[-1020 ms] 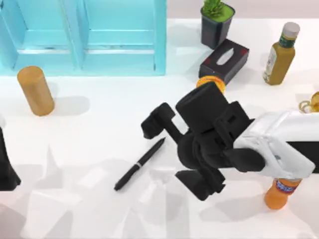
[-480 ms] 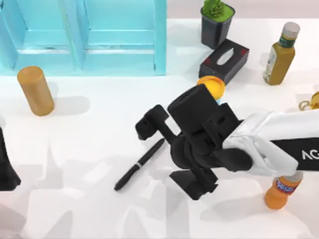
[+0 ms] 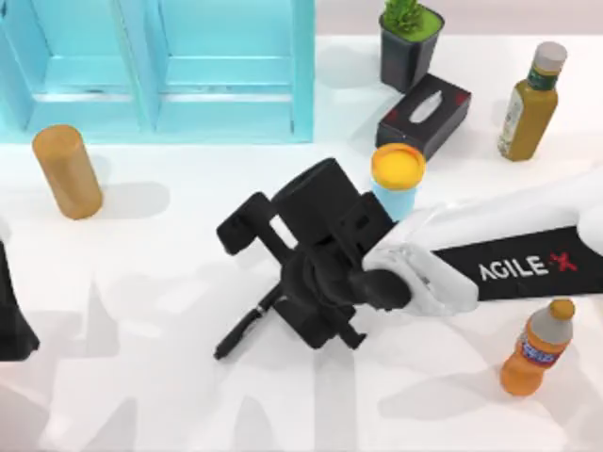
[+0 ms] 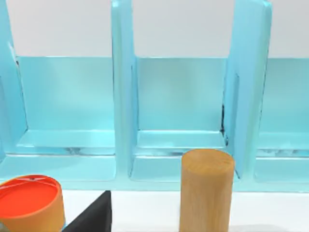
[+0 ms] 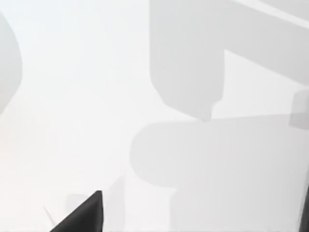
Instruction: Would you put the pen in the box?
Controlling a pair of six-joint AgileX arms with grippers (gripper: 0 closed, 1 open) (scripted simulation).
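Observation:
The black pen (image 3: 241,335) lies slanted on the white table, left of centre. Its upper end is hidden under my right gripper (image 3: 283,280). That gripper hangs open right over the pen, one finger (image 3: 242,228) on the far side of it and the other toward the front. The right wrist view looks down on bare table, with a dark fingertip (image 5: 83,217) at its edge. The light-blue box (image 3: 302,71) with upright dividers (image 4: 123,96) stands at the back left. My left arm (image 3: 11,315) is parked at the table's left edge.
A wooden cylinder (image 3: 66,171) stands in front of the box's left part. Behind my right arm are an orange-lidded cup (image 3: 397,173), a black tissue box (image 3: 424,115), a potted plant (image 3: 410,42) and a yellow-green bottle (image 3: 529,99). An orange bottle (image 3: 537,348) stands front right.
My right arm has swung left and forward, bringing the open gripper from beside the pen's upper end to right over it. The pen has not moved.

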